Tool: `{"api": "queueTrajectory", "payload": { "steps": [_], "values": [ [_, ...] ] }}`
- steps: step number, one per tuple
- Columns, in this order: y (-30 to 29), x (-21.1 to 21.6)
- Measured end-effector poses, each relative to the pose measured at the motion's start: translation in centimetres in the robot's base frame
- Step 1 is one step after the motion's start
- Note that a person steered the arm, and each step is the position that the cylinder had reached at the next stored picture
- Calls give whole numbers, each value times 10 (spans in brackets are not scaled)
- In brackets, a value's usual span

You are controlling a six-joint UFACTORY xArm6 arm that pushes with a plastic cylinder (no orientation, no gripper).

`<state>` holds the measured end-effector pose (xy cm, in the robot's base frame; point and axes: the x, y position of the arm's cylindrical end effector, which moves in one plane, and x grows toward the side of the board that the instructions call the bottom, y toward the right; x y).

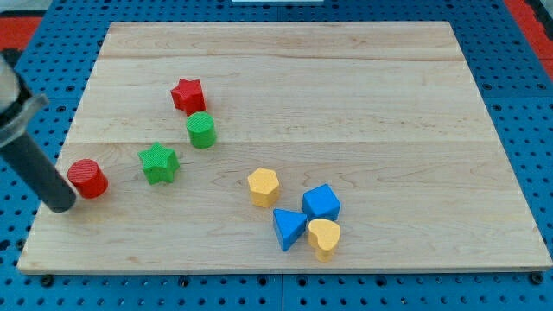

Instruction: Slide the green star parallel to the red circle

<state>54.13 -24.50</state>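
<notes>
My tip [62, 206]: lower end of the dark rod, resting on the surface at the near-left, just left of the red circle and touching it or nearly so; the rod slants up and left out of the view
Claw: the arm carries none, only the straight rod, so there is no clenching or releasing to tell
Green star [159, 163]: lies flat on the left half of the surface, right of the red circle and a little farther back, with a clear gap between the two
Red circle [87, 179]: short upright cylinder near the left edge, between my tip and the green star
Red star [187, 95]: farthest block, back from the green star and slightly right
Green circle [201, 130]: upright cylinder just nearer than the red star and close beside it, apart from the green star
Yellow hexagon [263, 187]: near the middle, nearer than the green pair and well right of the green star
Blue cube [321, 203]: right of the yellow hexagon, in the near cluster
Blue triangle [289, 229]: just near-left of the blue cube, beside the yellow heart
Yellow heart [325, 238]: nearest block, just below the blue cube
Surface [389, 104]: pale wooden board, bare across its right and far parts, set on a blue perforated base [527, 95]
</notes>
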Motion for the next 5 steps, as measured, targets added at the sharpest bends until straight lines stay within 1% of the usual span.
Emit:
{"api": "queueTrajectory", "payload": {
  "steps": [1,2,3,4,5],
  "values": [
    [15,-10],
    [7,-25],
    [49,10],
    [159,-4],
    [165,-31]
  ]
}}
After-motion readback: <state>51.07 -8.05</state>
